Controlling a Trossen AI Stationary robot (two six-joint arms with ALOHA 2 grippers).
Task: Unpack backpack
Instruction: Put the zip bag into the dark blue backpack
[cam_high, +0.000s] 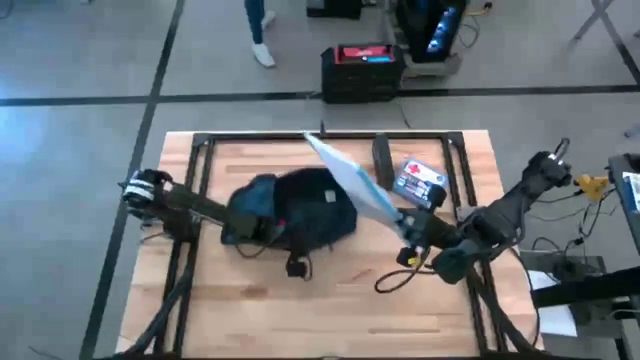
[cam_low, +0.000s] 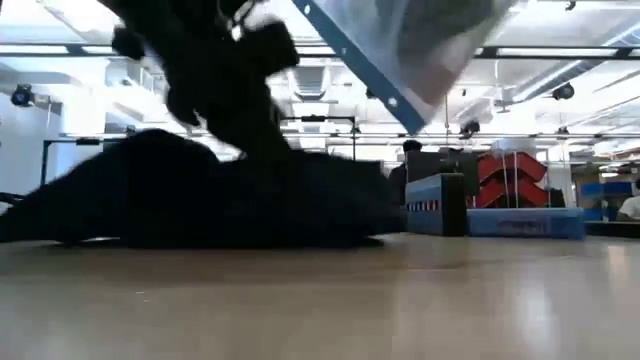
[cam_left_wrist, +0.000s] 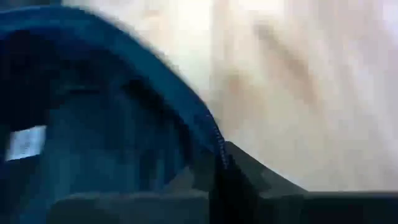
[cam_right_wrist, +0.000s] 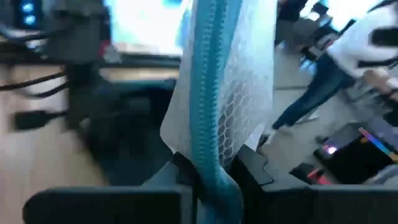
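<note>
The dark navy backpack lies slumped on the wooden table's middle, a low dark mound in the low view. My left gripper is at the backpack's near edge, shut on its blue-edged opening. My right gripper is to the backpack's right, shut on a clear plastic pouch with a blue zip edge. The pouch slants up over the backpack's far right side and shows high in the low view. My left gripper pinches the blue rim of the backpack's opening between its two fingers. It comes from the table's left, slanting down. The backpack rests on the table. My right gripper pinches the pouch at its blue zip edge, near one end, between its two fingers. It comes from the table's right, nearly level. The pouch stands out beyond the fingers, lifted clear of the table and the backpack.
A small blue-white box with a red cross and a dark oblong thing lie at the far right. A black cable curls near the right arm. A black crate and a person's legs are beyond the far edge.
</note>
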